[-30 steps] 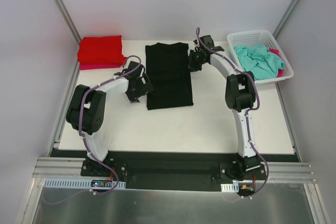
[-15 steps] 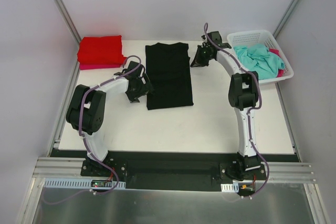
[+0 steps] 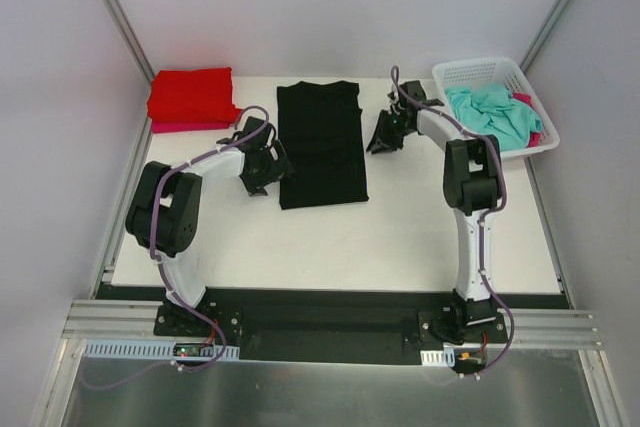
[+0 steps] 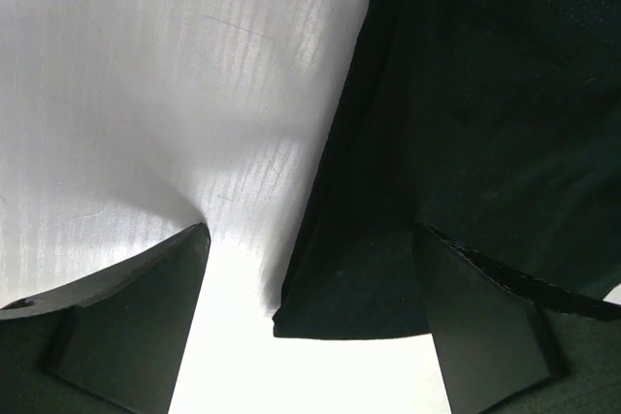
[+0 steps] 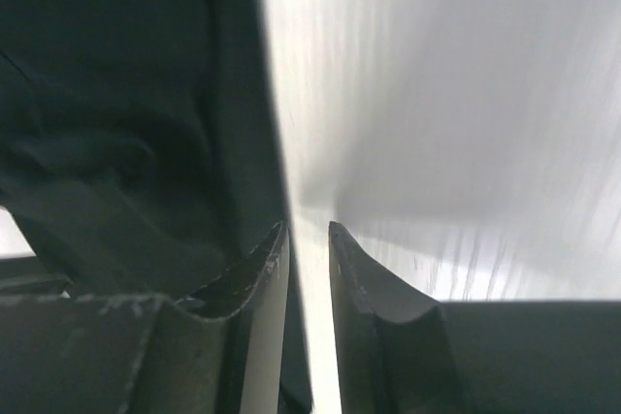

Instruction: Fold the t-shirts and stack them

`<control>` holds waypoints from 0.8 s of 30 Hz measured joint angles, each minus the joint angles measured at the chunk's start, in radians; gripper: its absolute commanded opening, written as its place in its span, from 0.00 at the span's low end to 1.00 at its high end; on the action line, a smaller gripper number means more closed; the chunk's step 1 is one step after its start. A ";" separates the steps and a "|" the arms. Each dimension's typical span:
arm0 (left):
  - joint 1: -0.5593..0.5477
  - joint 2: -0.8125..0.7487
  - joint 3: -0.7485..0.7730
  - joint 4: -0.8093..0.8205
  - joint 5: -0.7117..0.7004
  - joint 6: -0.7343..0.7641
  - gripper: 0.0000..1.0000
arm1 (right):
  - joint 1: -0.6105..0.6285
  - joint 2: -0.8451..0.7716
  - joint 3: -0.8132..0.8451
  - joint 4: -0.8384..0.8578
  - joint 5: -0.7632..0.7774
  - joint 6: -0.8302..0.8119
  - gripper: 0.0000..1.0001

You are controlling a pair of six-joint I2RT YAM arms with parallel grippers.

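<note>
A black t-shirt (image 3: 320, 142) lies flat on the table, folded into a long strip. My left gripper (image 3: 262, 163) sits at its left edge and is open. In the left wrist view the left gripper (image 4: 310, 230) has the black t-shirt's (image 4: 456, 123) near corner lying between its wide fingers. My right gripper (image 3: 383, 134) stands just off the shirt's right edge. Seen from the right wrist, the right gripper (image 5: 307, 225) is open by a narrow gap with bare table between its fingers, and the black t-shirt (image 5: 126, 123) lies to its left. A folded red t-shirt (image 3: 190, 95) rests on a pink one (image 3: 192, 127) at the back left.
A white mesh basket (image 3: 478, 70) at the back right holds a crumpled teal t-shirt (image 3: 490, 114) and a bit of pink cloth (image 3: 524, 100). Grey walls close in the table on both sides. The white table (image 3: 400, 237) runs to the near rail.
My right gripper has moved nearer along the black t-shirt's right edge and its jaws have parted slightly. The left arm and the shirt have not moved.
</note>
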State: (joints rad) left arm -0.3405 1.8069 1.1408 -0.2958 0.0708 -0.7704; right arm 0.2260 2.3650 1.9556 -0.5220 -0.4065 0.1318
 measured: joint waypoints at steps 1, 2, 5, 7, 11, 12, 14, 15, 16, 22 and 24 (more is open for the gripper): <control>0.000 -0.001 -0.002 0.003 0.007 0.000 0.86 | 0.002 -0.037 -0.078 0.008 -0.002 0.007 0.25; 0.000 -0.003 -0.006 0.008 0.011 0.001 0.86 | 0.004 -0.066 -0.139 0.015 -0.004 0.013 0.25; 0.000 -0.022 -0.032 0.027 0.035 0.003 0.86 | 0.011 -0.211 -0.366 0.053 -0.019 0.034 0.25; -0.001 -0.043 -0.061 0.034 0.052 0.003 0.85 | 0.011 -0.307 -0.476 0.071 -0.021 0.040 0.25; -0.008 -0.093 -0.128 0.054 0.069 0.000 0.80 | 0.011 -0.467 -0.612 0.096 -0.020 0.043 0.25; -0.012 -0.103 -0.141 0.056 0.076 -0.001 0.76 | 0.011 -0.494 -0.631 0.103 -0.021 0.043 0.25; -0.023 -0.124 -0.168 0.064 0.081 -0.008 0.70 | 0.011 -0.528 -0.665 0.121 -0.020 0.044 0.25; -0.030 -0.134 -0.183 0.067 0.083 -0.012 0.65 | 0.013 -0.536 -0.677 0.127 -0.020 0.044 0.25; -0.039 -0.143 -0.196 0.069 0.085 -0.019 0.62 | 0.015 -0.542 -0.694 0.133 -0.020 0.044 0.25; -0.060 -0.191 -0.263 0.075 0.083 -0.041 0.53 | 0.031 -0.548 -0.757 0.132 -0.017 0.044 0.25; -0.060 -0.198 -0.269 0.076 0.077 -0.040 0.53 | 0.036 -0.552 -0.760 0.130 -0.017 0.044 0.25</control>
State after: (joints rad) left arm -0.4004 1.6093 0.8715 -0.2199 0.1478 -0.8108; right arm 0.2623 1.8126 1.1961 -0.3920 -0.4232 0.1757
